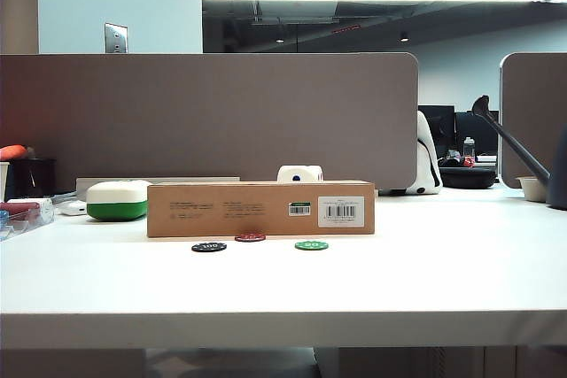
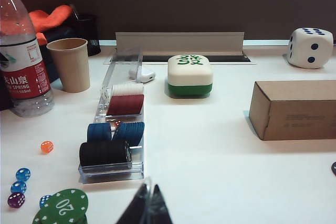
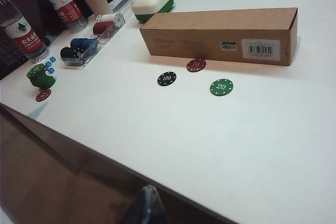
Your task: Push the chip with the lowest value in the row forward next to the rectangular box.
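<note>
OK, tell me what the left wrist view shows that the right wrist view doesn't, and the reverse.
Only the left wrist view: an orange die and the left gripper, jaws apparently together, by a stack of green chips.

Only the right wrist view: the row, black 100 chip, dark red 10 chip against the rectangular box, green 20 chip, and the right gripper, state unclear.

Both: the box, chip tray, paper cup, mahjong-tile case.
</note>
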Robot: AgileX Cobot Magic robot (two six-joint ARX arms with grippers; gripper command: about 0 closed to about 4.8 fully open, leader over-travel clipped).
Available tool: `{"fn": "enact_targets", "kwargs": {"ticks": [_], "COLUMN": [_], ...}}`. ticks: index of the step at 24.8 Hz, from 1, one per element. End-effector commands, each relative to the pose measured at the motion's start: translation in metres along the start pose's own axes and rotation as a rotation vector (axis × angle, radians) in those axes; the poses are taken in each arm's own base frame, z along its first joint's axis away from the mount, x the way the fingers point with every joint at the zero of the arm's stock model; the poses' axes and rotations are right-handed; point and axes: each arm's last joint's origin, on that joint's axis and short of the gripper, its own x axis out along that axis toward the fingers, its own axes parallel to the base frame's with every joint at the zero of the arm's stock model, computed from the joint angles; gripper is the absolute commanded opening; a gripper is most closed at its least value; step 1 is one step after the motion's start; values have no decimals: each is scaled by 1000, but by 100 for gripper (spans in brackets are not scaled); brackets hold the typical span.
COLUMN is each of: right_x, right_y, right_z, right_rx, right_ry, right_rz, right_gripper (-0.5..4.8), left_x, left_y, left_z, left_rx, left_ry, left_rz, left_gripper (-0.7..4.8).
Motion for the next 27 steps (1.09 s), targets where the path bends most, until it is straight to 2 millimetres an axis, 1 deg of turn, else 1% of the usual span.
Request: {"fn": "enact_targets", "kwargs": {"ticks": [1,19,20,21,27], "right_x": [0,0,-1,-2,-15], "right_y": [1,1,-1,-3,-8], "right_z": [2,2,4,5,8], "right_rx": [6,3,-12,-7,-83], "right_ry": [-17,-20,-57,-73,-178], "right_rz": [7,4,-63,-80,-132], "right_gripper": [-5,-5,-5,-5,-5], "left_x": [0,0,0,0,0], "left_y": [0,0,0,0,0], "left_z": [3,3,3,3,3], "left_rx": [1,1,1,1,1], "left_ry": [-17,-17,-17,-17,-17], "left_rz": [3,3,3,3,3], "left_gripper": [-5,-5,-5,-5,-5]}}
